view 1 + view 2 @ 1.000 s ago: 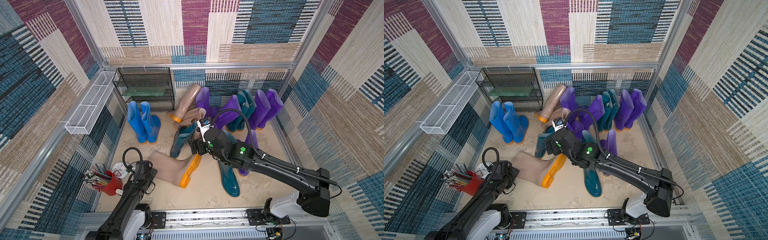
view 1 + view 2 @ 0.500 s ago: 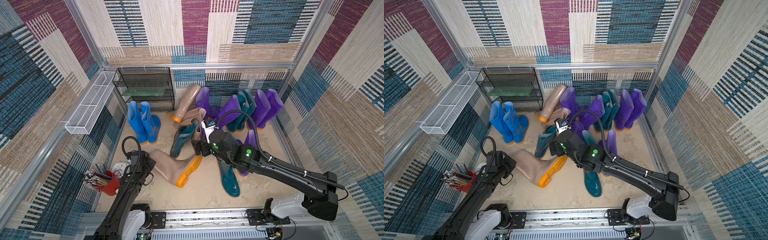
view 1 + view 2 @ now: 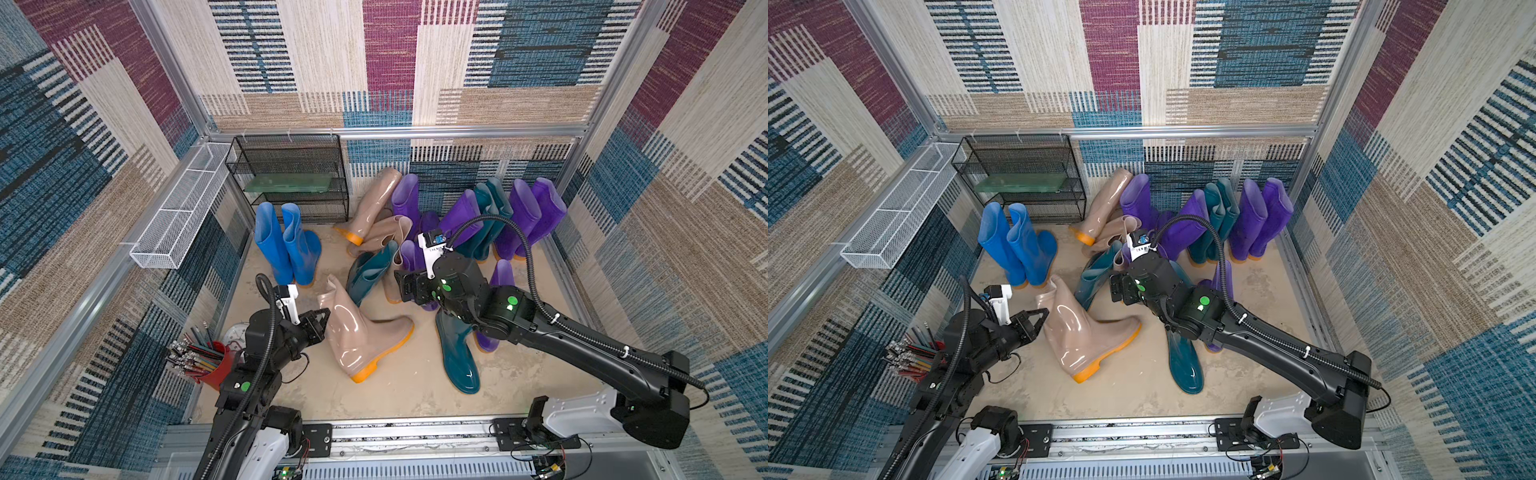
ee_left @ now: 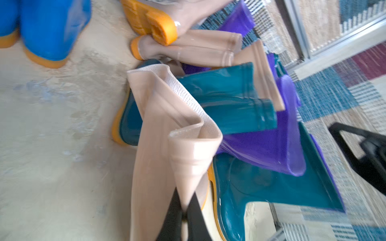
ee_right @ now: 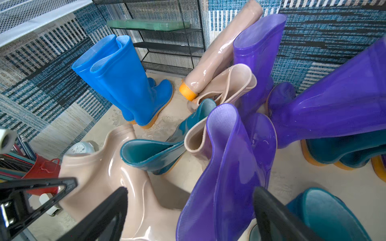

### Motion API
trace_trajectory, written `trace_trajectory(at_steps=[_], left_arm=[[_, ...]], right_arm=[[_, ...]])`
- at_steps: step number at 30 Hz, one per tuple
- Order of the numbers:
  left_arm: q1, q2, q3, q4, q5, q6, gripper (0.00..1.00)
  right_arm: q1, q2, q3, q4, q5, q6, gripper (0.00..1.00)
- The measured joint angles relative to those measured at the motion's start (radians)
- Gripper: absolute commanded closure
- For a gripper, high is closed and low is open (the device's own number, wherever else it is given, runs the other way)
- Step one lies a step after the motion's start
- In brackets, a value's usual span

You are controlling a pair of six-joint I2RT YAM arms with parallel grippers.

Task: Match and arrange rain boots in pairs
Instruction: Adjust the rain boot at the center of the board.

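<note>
While the left gripper (image 3: 322, 320) pinches the shaft wall of a beige boot (image 3: 361, 336) just under the cuff, that boot sits near floor centre, a shade toward 7 o'clock (12 = back wall, 6 = robot's base rail). Cuff to 12, orange sole turned toward 5. The left wrist view confirms it: both fingers (image 4: 195, 215) are pressed on one fold of tan rubber.

Right gripper (image 3: 404, 286), just past centre toward 1 o'clock: jaws spread wide, holding nothing. The right wrist view puts a short purple boot (image 5: 225, 167) between the fingers; contact can't be told.

Done, by the look:
- blue pair (image 3: 286, 245) upright together at 10
- tall teal pair (image 3: 488, 216) and tall purple pair (image 3: 534, 216) side by side at 1 to 2, against the wall

Left to do: the tangle between 12 and centre.
- one tan boot (image 3: 376, 199) leaning on the back wall
- a second tan boot (image 3: 384, 232) lying below it
- a tipped teal boot (image 3: 370, 270)
- loose purples
- a teal boot (image 3: 457, 353) flat at 5

Judged under halfway. The held beige boot likely wants a mate from the heap at 12.

Against a second ago:
- Left jaws then stood part open, just clear of the cuff; now closed on it.
- The boot then lay flat with its shaft toward 9; it has swung, shaft now toward 12, toe toward 3.
- Right gripper hardly shifted, spread then as now.
</note>
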Motion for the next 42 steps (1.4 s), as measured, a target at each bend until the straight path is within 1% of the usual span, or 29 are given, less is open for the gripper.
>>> trace_trajectory(at_steps=[4,8,12,13,15,17,20,25,28,36,39,42], left_arm=[[-0.091,-0.024,-0.018,0.019,0.048,0.018,1.00],[-0.203,-0.052,-0.032,0.019,0.063,0.019,1.00],[-0.291,-0.068,-0.036,0.024,0.074,0.026,0.92],[-0.311,-0.068,-0.037,0.023,0.074,0.027,0.89],[-0.344,-0.069,-0.037,0.023,0.074,0.031,0.77],[-0.378,-0.077,-0.037,0.022,0.073,0.033,0.68],[-0.418,-0.093,-0.042,0.021,0.070,0.036,0.51],[-0.463,-0.102,-0.030,-0.007,0.045,0.040,0.31],[-0.474,-0.092,0.010,-0.018,0.038,0.049,0.30],[-0.487,-0.032,0.093,-0.047,0.023,0.095,0.30],[-0.488,-0.025,0.119,-0.070,0.016,0.114,0.28],[-0.488,0.012,0.180,-0.101,-0.012,0.143,0.28]], right_arm=[[-0.004,-0.025,-0.019,0.003,0.001,0.000,0.04],[-0.004,-0.042,-0.030,0.007,0.001,0.000,0.03],[-0.005,-0.059,-0.048,0.014,0.001,0.000,0.03],[-0.005,-0.060,-0.051,0.014,0.001,0.000,0.03],[-0.005,-0.061,-0.053,0.015,0.001,0.000,0.03],[-0.006,-0.062,-0.054,0.015,0.001,0.000,0.03],[-0.006,-0.068,-0.055,0.015,0.001,-0.001,0.03],[-0.006,-0.074,-0.056,0.016,0.008,-0.006,0.03],[-0.006,-0.070,-0.055,0.017,0.008,-0.008,0.03],[-0.008,-0.048,-0.047,0.024,0.007,-0.019,0.03],[-0.008,-0.045,-0.044,0.030,0.007,-0.027,0.03],[-0.011,-0.045,-0.042,0.032,0.008,-0.034,0.03]])
